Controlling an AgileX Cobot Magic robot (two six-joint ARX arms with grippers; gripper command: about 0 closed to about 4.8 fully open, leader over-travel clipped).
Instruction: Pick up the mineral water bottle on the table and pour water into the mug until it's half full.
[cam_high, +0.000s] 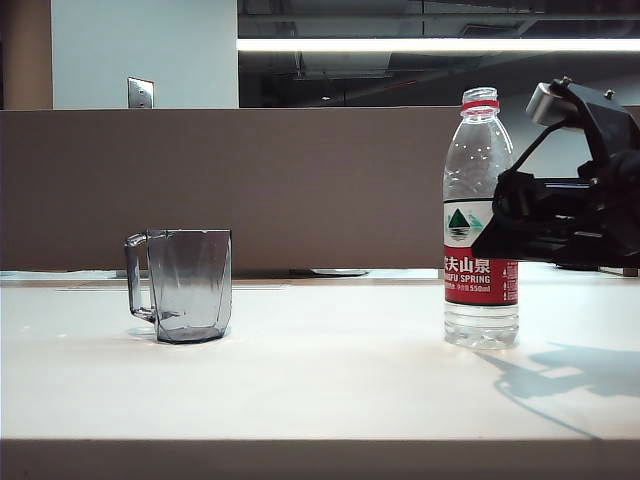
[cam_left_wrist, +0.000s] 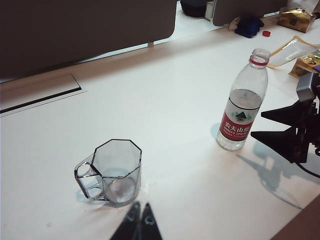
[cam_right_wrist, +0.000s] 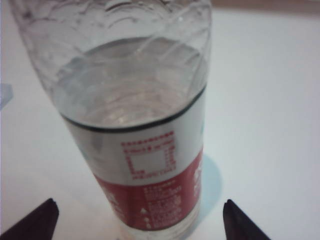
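The mineral water bottle (cam_high: 478, 160) stands upright and uncapped on the table (cam_high: 300, 380), right of centre, with water (cam_right_wrist: 130, 80) up to about the top of its label. My right gripper (cam_high: 495, 225) is open and level beside it. In the right wrist view its fingertips (cam_right_wrist: 229, 210) stand wide on either side of the bottle (cam_right_wrist: 150, 150), clear of it. The smoky-grey mug (cam_high: 190, 285) sits upright to the left and looks empty. In the left wrist view my left gripper (cam_left_wrist: 141, 206) is shut, hovering just in front of the mug (cam_left_wrist: 117, 167), with the bottle (cam_left_wrist: 242, 110) further off.
A brown partition (cam_high: 300, 180) runs behind the table. The left wrist view shows a cable slot panel (cam_left_wrist: 40, 92), a blue cloth (cam_left_wrist: 248, 25), a small red cap (cam_left_wrist: 266, 33) and snack packets (cam_left_wrist: 300, 20) at the far edge.
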